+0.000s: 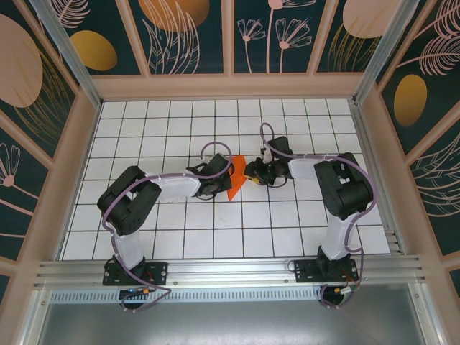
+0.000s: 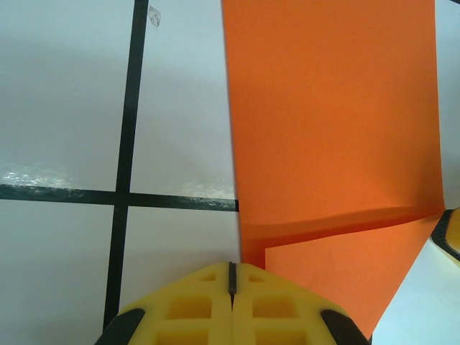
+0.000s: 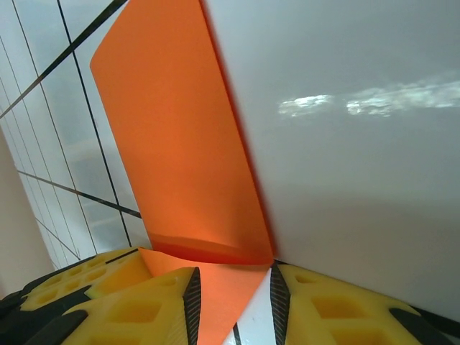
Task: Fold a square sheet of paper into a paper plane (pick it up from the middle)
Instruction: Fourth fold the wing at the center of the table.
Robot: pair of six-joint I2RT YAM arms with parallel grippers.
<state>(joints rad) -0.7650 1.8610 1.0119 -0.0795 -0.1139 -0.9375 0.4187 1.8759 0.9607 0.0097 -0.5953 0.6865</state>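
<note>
The square sheet of paper (image 1: 235, 187) is bright orange, folded and creased, and lies on the white grid table between my two grippers. In the left wrist view the paper (image 2: 330, 129) has a raised folded flap, and its left edge runs just right of my fingertips. My left gripper (image 2: 231, 272) is shut, yellow fingers pressed together at that edge; from above it (image 1: 221, 181) touches the paper's left side. My right gripper (image 3: 233, 291) stands open, the raised flap of the paper (image 3: 180, 144) between its fingers; from above it (image 1: 251, 175) meets the paper's right side.
The white table with black grid lines (image 1: 180, 230) is walled by wooden frames with dark patterned panels (image 1: 190, 36). An aluminium rail (image 1: 230, 272) carrying both arm bases runs along the near edge. A yellow finger (image 2: 451, 233) of the right gripper shows past the paper.
</note>
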